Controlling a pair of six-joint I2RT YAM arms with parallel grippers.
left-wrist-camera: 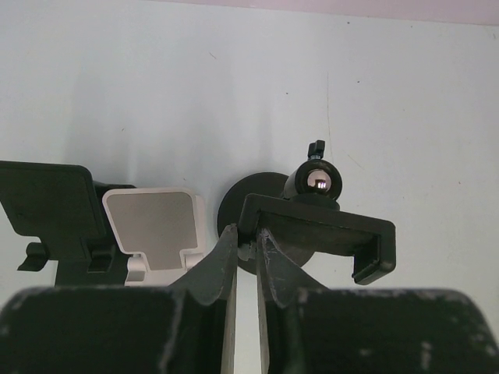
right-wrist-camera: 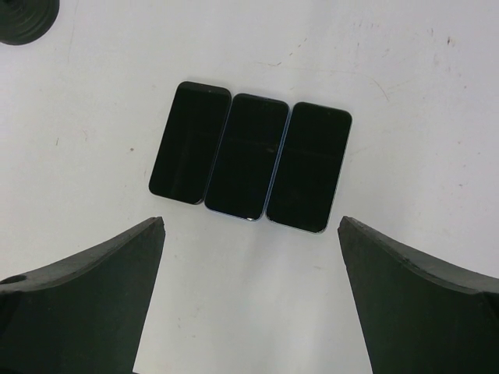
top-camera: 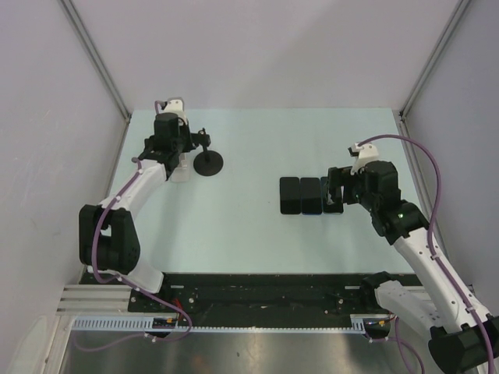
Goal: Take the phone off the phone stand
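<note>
A black phone stand with a round base stands at the back left, and its clamp cradle holds no phone. My left gripper sits nearly shut, its fingertips pinching the left end of that cradle, with only a thin slit between the fingers. Three dark phones lie flat side by side on the table at centre right. My right gripper hovers just short of their near ends, wide open and empty.
A white stand and another black stand sit just left of the clamped one. Grey walls close in the pale table on both sides and at the back.
</note>
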